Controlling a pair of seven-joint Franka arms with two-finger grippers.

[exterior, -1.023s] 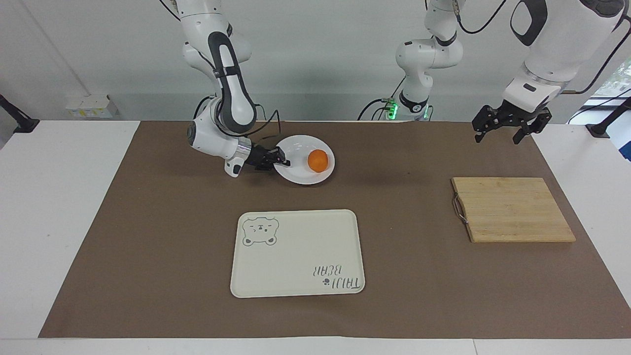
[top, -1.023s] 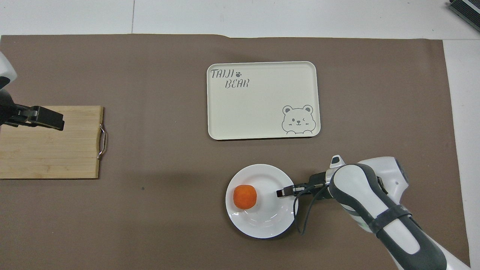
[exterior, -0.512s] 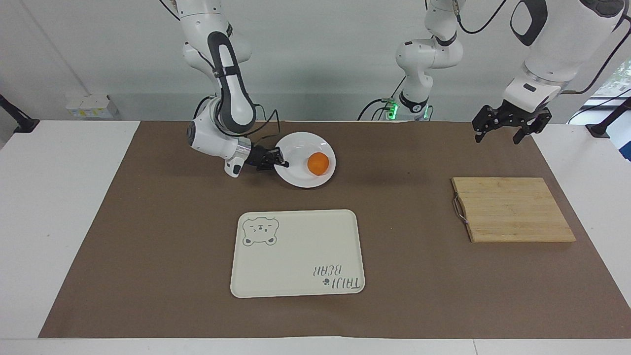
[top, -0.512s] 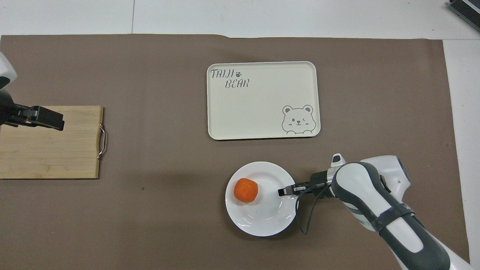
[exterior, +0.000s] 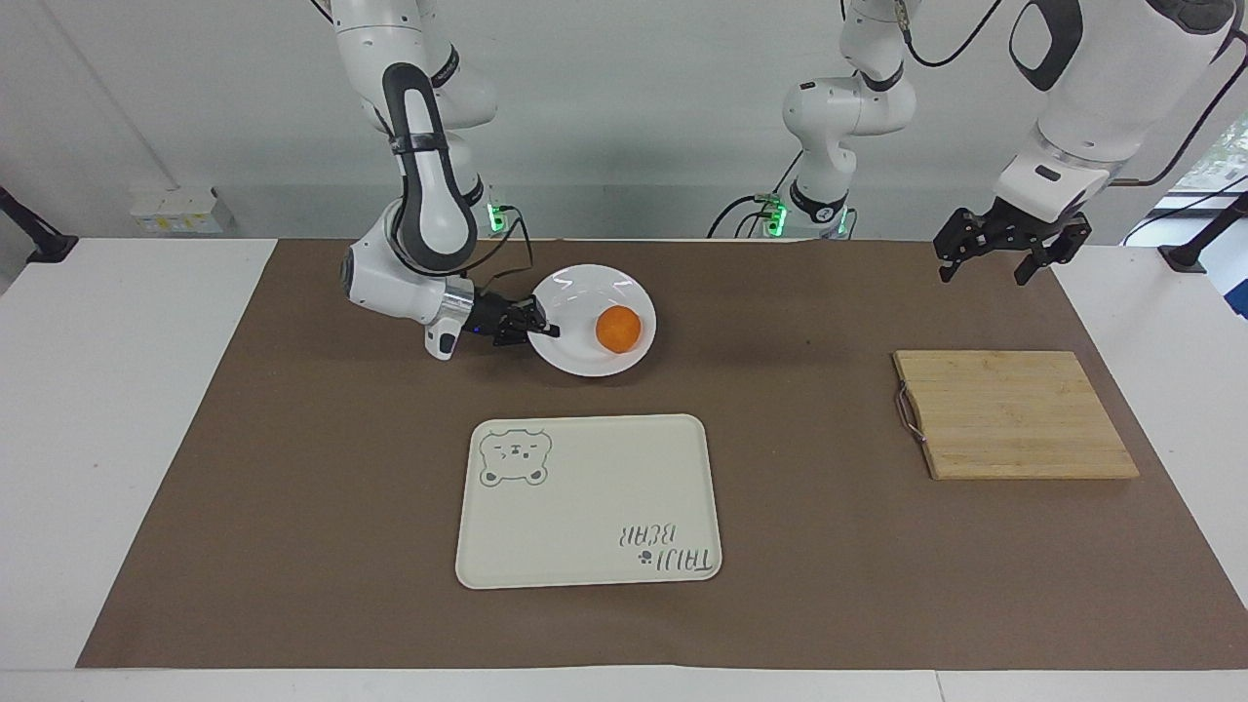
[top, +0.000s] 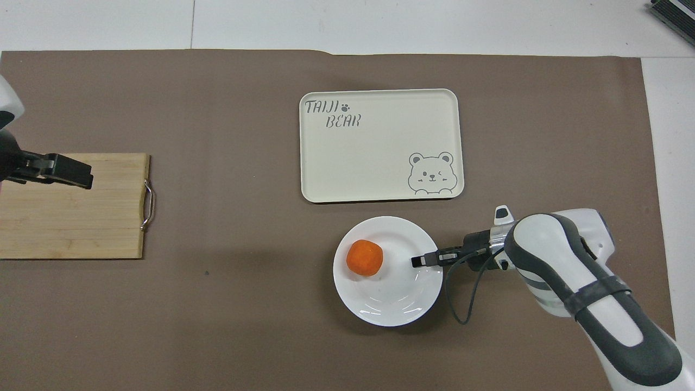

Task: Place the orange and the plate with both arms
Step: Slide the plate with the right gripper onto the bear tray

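Change: the plate (exterior: 585, 292) with the orange (exterior: 618, 329) on it has slid a little toward the bear tray and is lifted and tipped a bit.
Right hand (exterior: 542, 329): it has moved with the plate, pinching the plate's rim, fingers pressed shut on it.
Left hand (exterior: 1010, 241): spread wide, holding nothing, waiting in the air over the tabletop's corner near the wooden board (exterior: 1014, 414).
Plate: round, white, shiny, near the tabletop's edge by the robots, nearer to them than the bear tray (exterior: 585, 507).
Orange: small, round, dull skin, sitting in the plate's dip.
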